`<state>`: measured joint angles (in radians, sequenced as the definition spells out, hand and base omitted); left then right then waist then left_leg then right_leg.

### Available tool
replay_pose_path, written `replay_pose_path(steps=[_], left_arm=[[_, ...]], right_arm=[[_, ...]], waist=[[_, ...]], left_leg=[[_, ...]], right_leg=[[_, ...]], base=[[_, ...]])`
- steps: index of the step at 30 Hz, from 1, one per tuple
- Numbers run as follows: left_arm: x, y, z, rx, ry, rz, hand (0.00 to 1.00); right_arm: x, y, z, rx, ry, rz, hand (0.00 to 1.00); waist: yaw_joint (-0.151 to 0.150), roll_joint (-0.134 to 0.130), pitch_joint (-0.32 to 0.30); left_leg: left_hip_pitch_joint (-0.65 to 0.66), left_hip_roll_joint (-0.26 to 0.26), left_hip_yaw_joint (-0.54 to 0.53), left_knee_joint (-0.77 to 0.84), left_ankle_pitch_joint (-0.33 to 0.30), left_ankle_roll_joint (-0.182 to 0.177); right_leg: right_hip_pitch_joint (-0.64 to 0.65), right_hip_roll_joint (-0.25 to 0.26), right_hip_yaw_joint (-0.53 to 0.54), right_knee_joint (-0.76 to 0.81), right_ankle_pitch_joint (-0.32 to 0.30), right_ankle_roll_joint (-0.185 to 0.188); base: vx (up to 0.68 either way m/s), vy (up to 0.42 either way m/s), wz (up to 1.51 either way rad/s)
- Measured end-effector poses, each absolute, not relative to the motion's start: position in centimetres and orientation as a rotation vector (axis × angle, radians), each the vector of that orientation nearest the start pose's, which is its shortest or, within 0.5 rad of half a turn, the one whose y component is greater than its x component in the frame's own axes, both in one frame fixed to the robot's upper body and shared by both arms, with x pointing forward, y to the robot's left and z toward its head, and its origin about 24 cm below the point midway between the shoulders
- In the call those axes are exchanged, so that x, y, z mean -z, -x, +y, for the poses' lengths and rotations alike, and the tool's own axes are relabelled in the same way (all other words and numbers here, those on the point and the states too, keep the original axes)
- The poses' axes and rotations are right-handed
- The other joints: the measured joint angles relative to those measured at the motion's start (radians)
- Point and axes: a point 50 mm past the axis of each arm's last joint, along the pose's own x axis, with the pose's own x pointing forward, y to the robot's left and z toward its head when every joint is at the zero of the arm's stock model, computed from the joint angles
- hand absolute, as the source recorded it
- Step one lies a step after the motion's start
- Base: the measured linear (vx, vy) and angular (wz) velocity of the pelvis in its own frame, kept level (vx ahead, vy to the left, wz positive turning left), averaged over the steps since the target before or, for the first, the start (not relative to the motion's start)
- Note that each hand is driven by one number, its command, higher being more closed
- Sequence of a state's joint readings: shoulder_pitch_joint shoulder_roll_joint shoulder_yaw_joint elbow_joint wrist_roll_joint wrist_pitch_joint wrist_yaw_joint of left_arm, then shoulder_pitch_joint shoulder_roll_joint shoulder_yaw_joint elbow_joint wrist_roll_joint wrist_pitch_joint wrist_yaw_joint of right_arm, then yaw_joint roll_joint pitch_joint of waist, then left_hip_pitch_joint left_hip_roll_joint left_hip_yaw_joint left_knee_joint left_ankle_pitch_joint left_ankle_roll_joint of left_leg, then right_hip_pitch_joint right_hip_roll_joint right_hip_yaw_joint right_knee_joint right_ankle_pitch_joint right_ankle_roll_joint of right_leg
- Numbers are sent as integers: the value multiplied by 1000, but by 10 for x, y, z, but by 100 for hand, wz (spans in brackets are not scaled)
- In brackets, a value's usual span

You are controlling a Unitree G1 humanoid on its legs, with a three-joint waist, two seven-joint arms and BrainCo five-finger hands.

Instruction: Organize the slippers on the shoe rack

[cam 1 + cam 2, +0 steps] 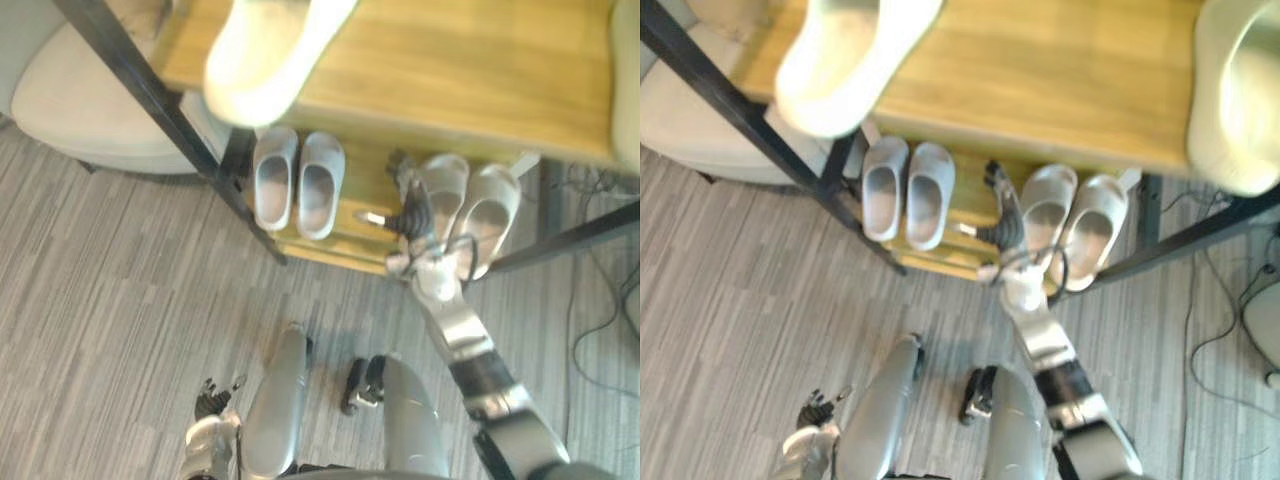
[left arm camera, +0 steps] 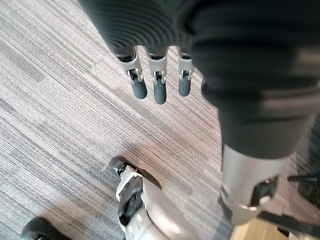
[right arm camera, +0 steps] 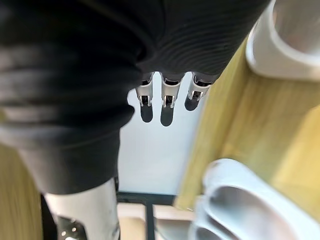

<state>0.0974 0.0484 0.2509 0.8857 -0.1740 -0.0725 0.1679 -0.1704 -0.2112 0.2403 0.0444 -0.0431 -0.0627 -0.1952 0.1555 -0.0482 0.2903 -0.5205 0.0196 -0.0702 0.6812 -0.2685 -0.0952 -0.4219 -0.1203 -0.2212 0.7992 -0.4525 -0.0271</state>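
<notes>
Grey striped carpet and a wooden shoe rack, seen from above

A grey striped carpet [image 1: 120, 280] covers the floor. A shoe rack [image 1: 150, 90] with wooden shelves and a black metal frame stands on it at the far side of the scene. A pale rounded seat [image 1: 80, 100] sits behind the rack's left end.

On the top shelf [image 1: 450, 70], a cream slipper [image 1: 270, 55] lies near the left end and hangs over the front edge. A second cream slipper [image 1: 1238, 95] lies at the right end.

On the lower shelf [image 1: 362, 190], a pair of grey slippers [image 1: 298, 182] stands side by side at the left, openings facing up. A pair of paler slippers [image 1: 468, 205] stands at the right, also side by side, tilted a little to the right.

The right hand [image 1: 412, 215] reaches in over the lower shelf, between the two pairs and just beside the nearer paler slipper. Whether it touches that slipper cannot be told. In its wrist view, its fingers [image 3: 167, 107] are straight and apart with nothing in them, and the paler slippers show close by.

The left hand [image 1: 208, 402] hangs low at the robot's left side, over the carpet and well apart from the rack. Its fingers [image 2: 159, 87] are straight and hold nothing
</notes>
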Motion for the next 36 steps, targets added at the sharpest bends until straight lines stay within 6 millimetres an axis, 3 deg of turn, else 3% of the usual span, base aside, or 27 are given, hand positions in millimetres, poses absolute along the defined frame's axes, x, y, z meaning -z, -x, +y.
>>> replay_pose_path(steps=[1, 3, 5, 6, 7, 10, 11, 12, 16, 21, 28, 32, 36], left_arm=[[142, -115, 219, -525, 126, 899, 0], [145, -103, 221, -490, 70, 936, 0], [146, -99, 222, -466, 41, 951, 0], [149, -92, 223, -435, 12, 980, 0], [149, -90, 222, -431, 8, 986, 0], [152, -89, 217, -367, -13, 1010, 0], [152, -89, 216, -359, -18, 1010, 0], [152, -92, 213, -318, -44, 1010, 0], [152, -95, 209, -261, -79, 1010, 0], [151, -102, 203, -182, -147, 1000, 0], [147, -113, 195, -67, -233, 958, 0], [139, -132, 164, 70, -247, 860, 0], [111, -156, 112, 287, -191, 660, 0]], right_arm=[[-67, -274, -130, -78, 251, -159, 0], [-30, -249, -138, -84, 272, -11, 0], [-13, -239, -142, -79, 272, 59, 0], [15, -228, -153, -42, 277, 189, 0], [22, -225, -156, -31, 282, 219, 0], [74, -195, -186, 48, 336, 498, 0], [78, -192, -187, 52, 342, 521, 0], [98, -176, -199, 86, 351, 642, 0], [126, -145, -212, 122, 368, 836, 0], [145, -115, -221, 187, 340, 998, 0], [150, -104, -221, 232, 313, 1052, 0], [151, -102, -220, 235, 310, 1056, 0], [152, -100, -220, 236, 308, 1065, 0]], waist=[[0, -1, -10], [-9, -2, -62], [-20, -1, -85], [-36, 1, -118], [-39, 3, -125], [-51, 31, -163], [-52, 33, -165], [-55, 46, -177], [-66, 56, -185], [-71, 69, -205], [-84, 72, -220], [-99, 71, -222], [-102, 70, -226]], left_leg=[[23, 0, 5, -25, 6, 4], [132, -3, 35, -155, 45, 22], [173, -8, 43, -214, 66, 29], [228, -14, 51, -296, 100, 35], [238, -15, 51, -313, 107, 36], [338, -20, 61, -469, 173, 47], [346, -20, 62, -481, 179, 47], [384, -20, 63, -543, 209, 53], [447, -25, 57, -635, 259, 62], [491, -34, 44, -731, 314, 78], [523, -47, 24, -773, 333, 74], [543, -56, 19, -783, 340, 82], [551, -60, 9, -783, 340, 82]], right_leg=[[23, 0, 1, -28, 9, 3], [121, -1, 6, -160, 57, 20], [157, -2, 7, -219, 81, 28], [206, -3, 6, -297, 116, 38], [216, -1, 6, -315, 123, 39], [305, 12, 11, -468, 200, 55], [311, 14, 13, -483, 208, 54], [350, 22, 15, -548, 246, 60], [410, 31, 15, -651, 302, 64], [430, 31, 16, -703, 334, 73], [462, 29, 10, -736, 353, 88], [486, 24, 9, -752, 362, 94], [498, 23, 6, -759, 364, 92]], base=[[224, 130, -17], [235, 148, -18], [158, 101, -11], [115, 71, -5], [125, 82, -6], [80, 75, -11], [48, 69, -11], [26, 39, -6], [-21, 38, -2], [-64, 38, 4], [-35, 34, 5], [8, 21, 2], [17, 4, 4]])
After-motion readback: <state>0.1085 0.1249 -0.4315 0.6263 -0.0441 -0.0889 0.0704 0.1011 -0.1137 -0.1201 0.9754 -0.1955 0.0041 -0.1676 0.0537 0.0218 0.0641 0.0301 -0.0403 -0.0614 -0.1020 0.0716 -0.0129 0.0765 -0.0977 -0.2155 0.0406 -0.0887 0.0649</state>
